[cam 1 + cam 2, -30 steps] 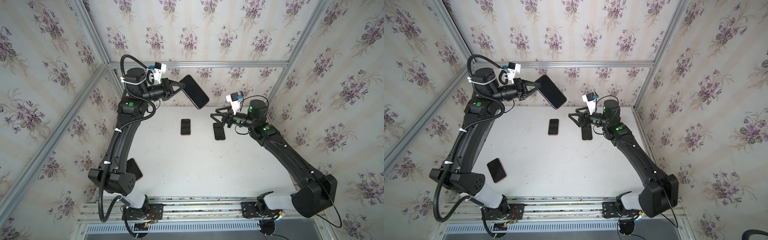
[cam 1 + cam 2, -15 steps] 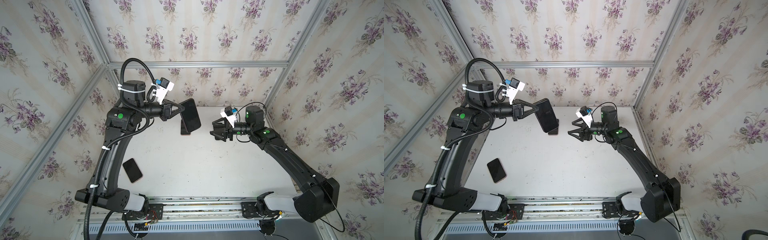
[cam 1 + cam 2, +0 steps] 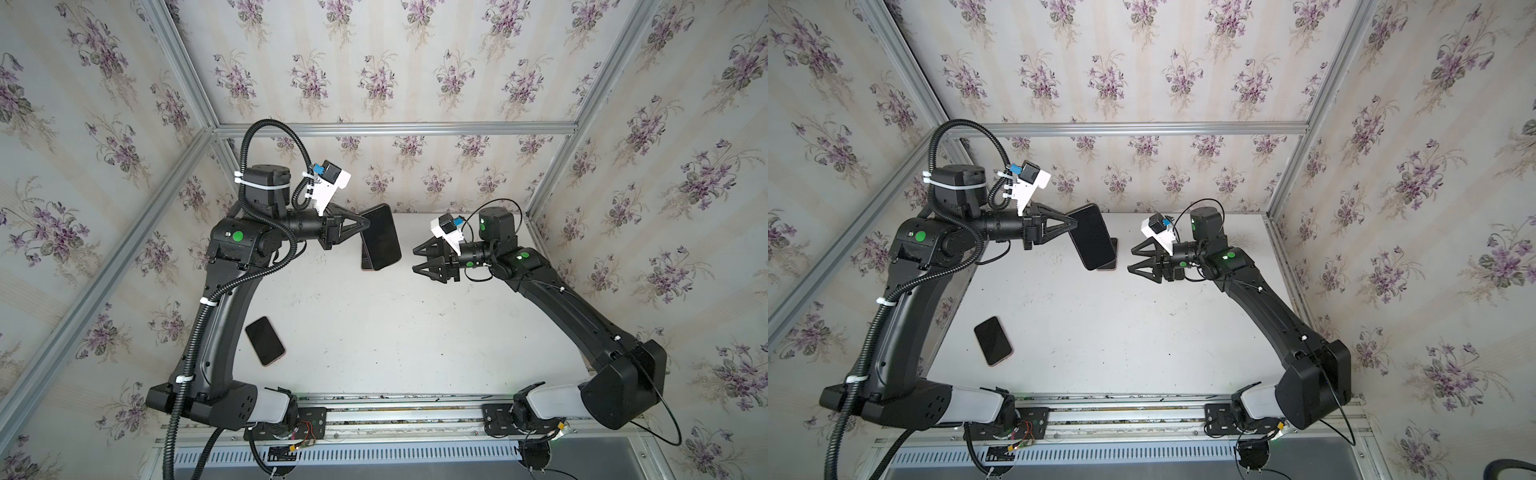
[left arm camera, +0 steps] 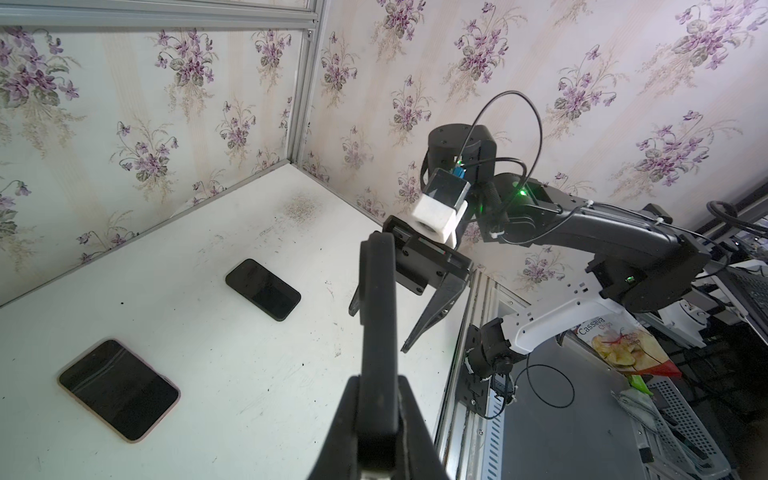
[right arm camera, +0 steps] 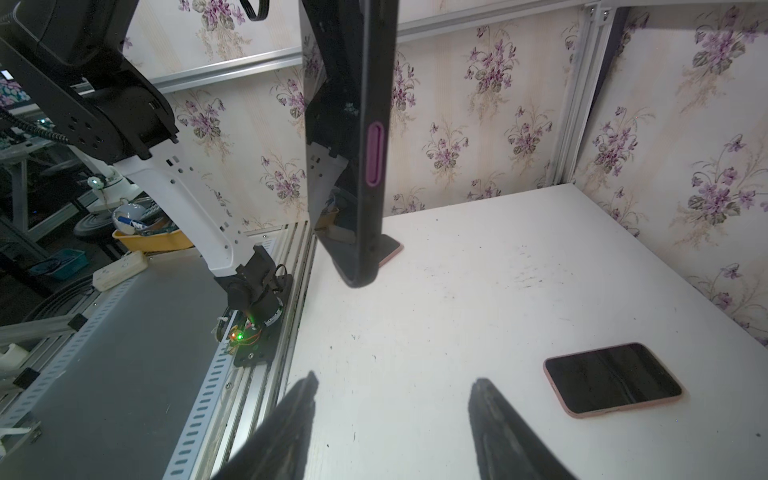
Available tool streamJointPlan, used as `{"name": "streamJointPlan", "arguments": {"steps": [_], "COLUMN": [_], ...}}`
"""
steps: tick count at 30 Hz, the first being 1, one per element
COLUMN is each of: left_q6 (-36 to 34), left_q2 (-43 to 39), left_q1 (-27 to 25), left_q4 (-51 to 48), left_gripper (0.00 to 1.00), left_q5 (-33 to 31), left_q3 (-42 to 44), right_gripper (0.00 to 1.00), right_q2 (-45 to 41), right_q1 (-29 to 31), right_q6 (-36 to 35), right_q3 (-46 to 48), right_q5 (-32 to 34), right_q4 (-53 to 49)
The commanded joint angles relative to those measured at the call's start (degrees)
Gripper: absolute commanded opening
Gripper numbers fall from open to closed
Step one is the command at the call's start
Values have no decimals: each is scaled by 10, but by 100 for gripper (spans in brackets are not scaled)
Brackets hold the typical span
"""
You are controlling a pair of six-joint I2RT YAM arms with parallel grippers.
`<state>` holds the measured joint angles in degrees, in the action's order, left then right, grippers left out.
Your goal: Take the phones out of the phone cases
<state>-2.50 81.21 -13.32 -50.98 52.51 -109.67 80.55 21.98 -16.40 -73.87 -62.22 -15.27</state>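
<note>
the phone (image 3: 381,237), in its case, has been lowered from the back wall to mid-air, clamped in the left gripper (image 3: 366,224). the right gripper (image 3: 417,261), half open and narrowing, has been turned to face it, still apart: a pull is judged near. other phones (image 3: 265,340) are noted on the scuffed white table (image 3: 374,332); floral walls.

- White tabletop (image 3: 415,332) I work over, scuffed and speckled.
- Pink-cased phone (image 3: 265,346) flat near the left edge, toward the front.
- Second pink-cased phone (image 4: 118,388) flat near the middle of the back edge.
- Dark phone (image 4: 262,289) flat toward the back right corner.
</note>
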Motion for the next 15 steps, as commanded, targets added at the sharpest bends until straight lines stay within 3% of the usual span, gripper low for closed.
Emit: {"name": "streamJointPlan", "arguments": {"steps": [1, 15], "left_q6": [-15, -26], "left_q2": [1, 8], "left_q1": [-4, -14], "left_q4": [18, 18], "left_gripper": [0, 0], "left_q5": [21, 29], "left_q3": [-2, -1], "right_gripper": [62, 48], "right_q2": [9, 26], "right_q1": [7, 27], "right_q6": [-14, -8], "right_q3": [-19, -36], "right_q5": [-20, -31], "right_q4": [-3, 8]}}
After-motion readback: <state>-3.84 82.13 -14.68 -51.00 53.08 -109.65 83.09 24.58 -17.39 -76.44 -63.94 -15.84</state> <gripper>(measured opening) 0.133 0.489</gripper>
